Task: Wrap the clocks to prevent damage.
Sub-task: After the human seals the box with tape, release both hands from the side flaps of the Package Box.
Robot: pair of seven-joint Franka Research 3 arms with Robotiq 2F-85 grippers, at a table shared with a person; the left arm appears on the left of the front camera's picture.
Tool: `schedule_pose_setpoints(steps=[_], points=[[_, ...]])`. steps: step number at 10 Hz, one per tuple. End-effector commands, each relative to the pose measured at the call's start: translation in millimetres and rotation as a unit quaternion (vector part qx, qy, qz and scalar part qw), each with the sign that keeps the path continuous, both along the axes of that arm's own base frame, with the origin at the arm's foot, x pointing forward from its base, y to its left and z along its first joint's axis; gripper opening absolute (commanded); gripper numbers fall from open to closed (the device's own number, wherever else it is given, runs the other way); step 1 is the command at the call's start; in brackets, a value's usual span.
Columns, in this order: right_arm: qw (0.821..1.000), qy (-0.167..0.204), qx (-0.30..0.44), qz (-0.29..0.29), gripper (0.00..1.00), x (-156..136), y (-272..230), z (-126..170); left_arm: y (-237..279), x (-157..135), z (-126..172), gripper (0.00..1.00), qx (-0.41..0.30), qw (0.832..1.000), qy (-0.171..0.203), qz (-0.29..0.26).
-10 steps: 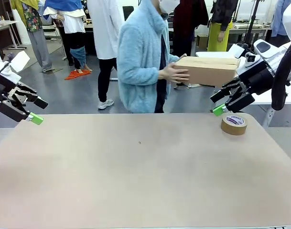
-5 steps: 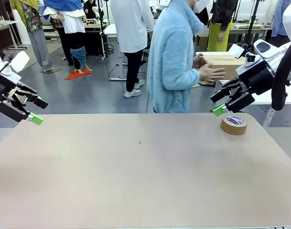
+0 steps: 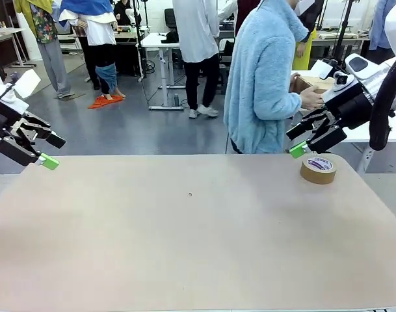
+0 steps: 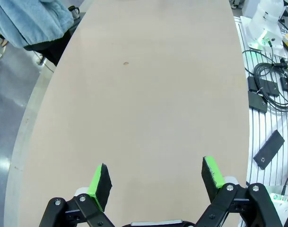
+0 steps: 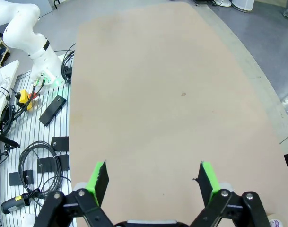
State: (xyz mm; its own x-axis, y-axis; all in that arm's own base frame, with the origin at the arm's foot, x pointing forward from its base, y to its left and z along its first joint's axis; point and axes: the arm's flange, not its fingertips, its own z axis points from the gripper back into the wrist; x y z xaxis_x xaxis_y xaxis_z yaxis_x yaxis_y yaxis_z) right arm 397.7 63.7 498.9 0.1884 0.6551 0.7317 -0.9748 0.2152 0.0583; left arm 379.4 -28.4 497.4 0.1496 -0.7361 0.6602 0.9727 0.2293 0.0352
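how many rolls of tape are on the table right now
1: a brown tape roll lies flat on the table near its far right corner, just below the right gripper.

Robot lab or workshop floor, busy with people.

Grey smooth floor (image 3: pixel 119 130) across the upper half of the front frame, with white work desks (image 3: pixel 160 42) and standing people (image 3: pixel 199 39) near the top centre. Broad tan table (image 3: pixel 198 240) filling the lower half. Along the right edge of the left wrist frame, a slatted white bench (image 4: pixel 271 123) strewn with black cables (image 4: pixel 271 78); at the upper left of the right wrist frame, a white robot arm base (image 5: pixel 28 35).
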Motion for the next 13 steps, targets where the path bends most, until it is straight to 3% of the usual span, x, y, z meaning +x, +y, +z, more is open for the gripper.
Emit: schedule_pose_setpoints(steps=[1,2,4,6,8,11,13], points=[[1.000,0.008,-0.006,-0.004,1.00,-2,1,-2,0,-2,2,1.00,0.004,1.000,0.004,-0.001],[1.000,0.000,0.000,0.000,1.00,0,0,0,0,0,0,1.00,0.000,1.000,0.000,0.000],[0.988,-0.029,0.128,-0.086,1.00,10,-33,5,16,11,8,1.00,-0.160,0.985,0.008,0.059],[0.968,-0.032,0.216,-0.120,1.00,13,-65,-2,30,12,11,1.00,-0.269,0.963,0.029,0.016],[0.965,-0.026,0.233,-0.117,1.00,15,-75,-7,39,17,7,1.00,-0.261,0.965,0.036,0.005],[0.963,-0.022,0.254,-0.082,1.00,15,-93,-14,74,24,-23,1.00,-0.254,0.966,0.040,0.037],[0.965,-0.020,0.239,-0.104,1.00,11,-83,-3,51,12,-9,1.00,-0.263,0.964,0.042,0.023]])
